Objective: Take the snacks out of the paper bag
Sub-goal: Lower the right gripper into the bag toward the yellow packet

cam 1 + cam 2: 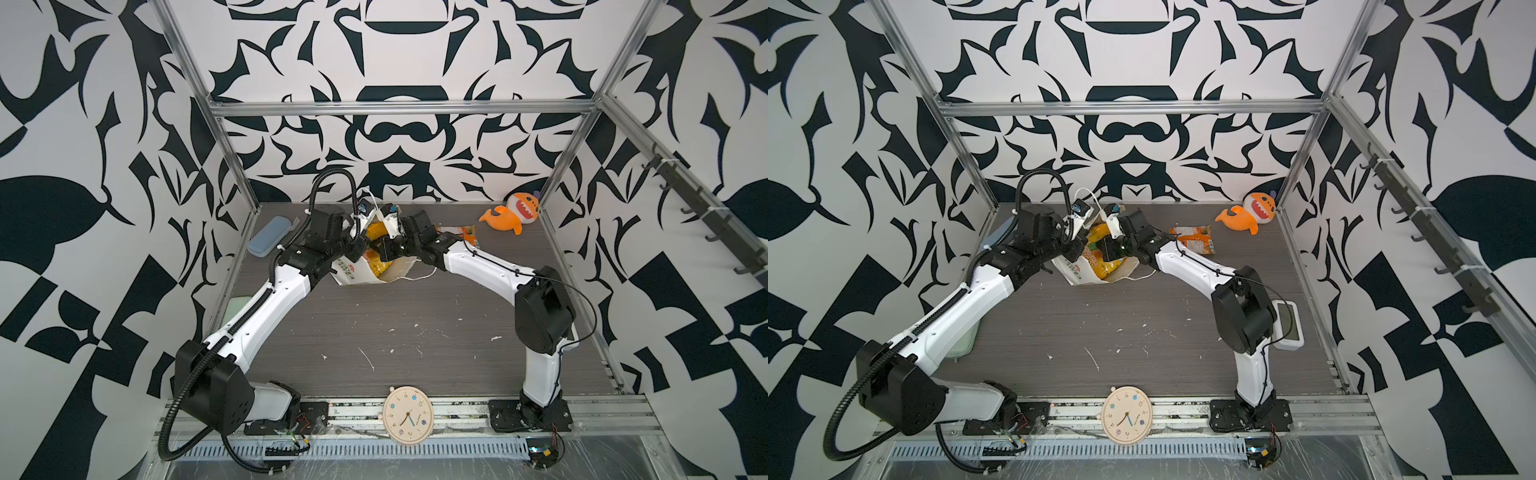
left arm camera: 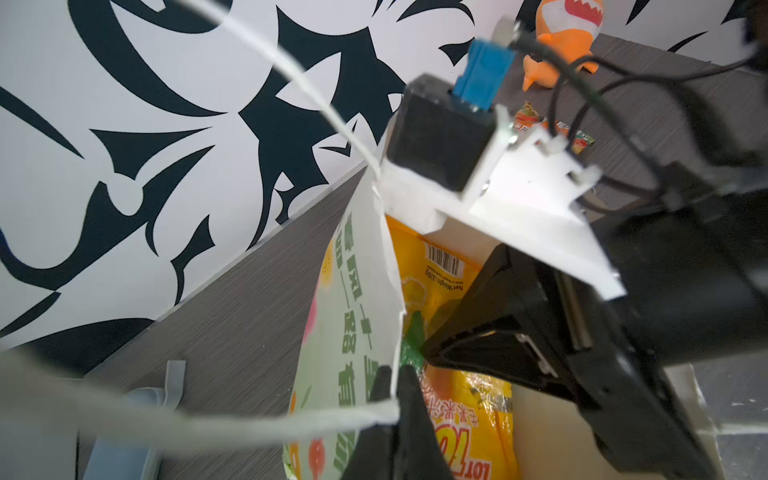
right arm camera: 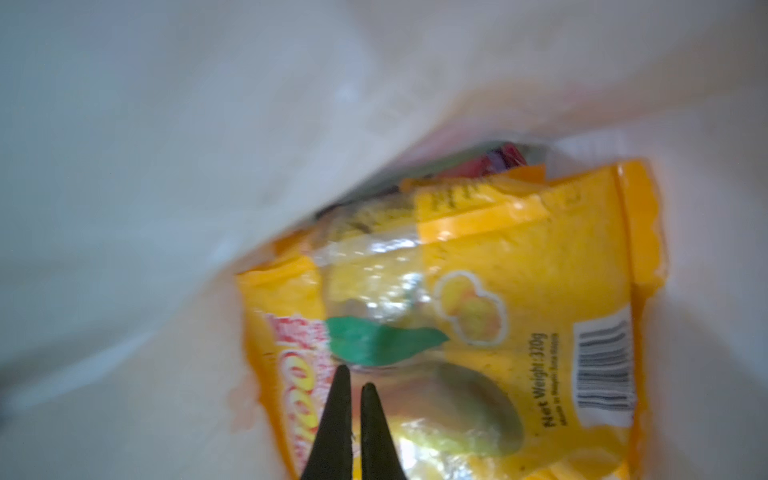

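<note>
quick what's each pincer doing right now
left pincer: shut on the paper bag at its rim
right pincer: shut inside the bag, tips at the yellow packet; cannot tell if it holds it

- Runs clear across the bare middle of the table (image 1: 395,332), between the two arms.
- Narrows at the paper bag (image 1: 353,274) mouth: left tool (image 2: 392,386) pinching the rim, right tool (image 3: 355,378) inside, tips together just over the yellow packet (image 3: 540,291).
- Meets plush shark (image 1: 513,214) and orange packet (image 1: 1192,239) far right, light-blue case (image 1: 266,237) far left, clock (image 1: 409,415) at the near edge.
</note>
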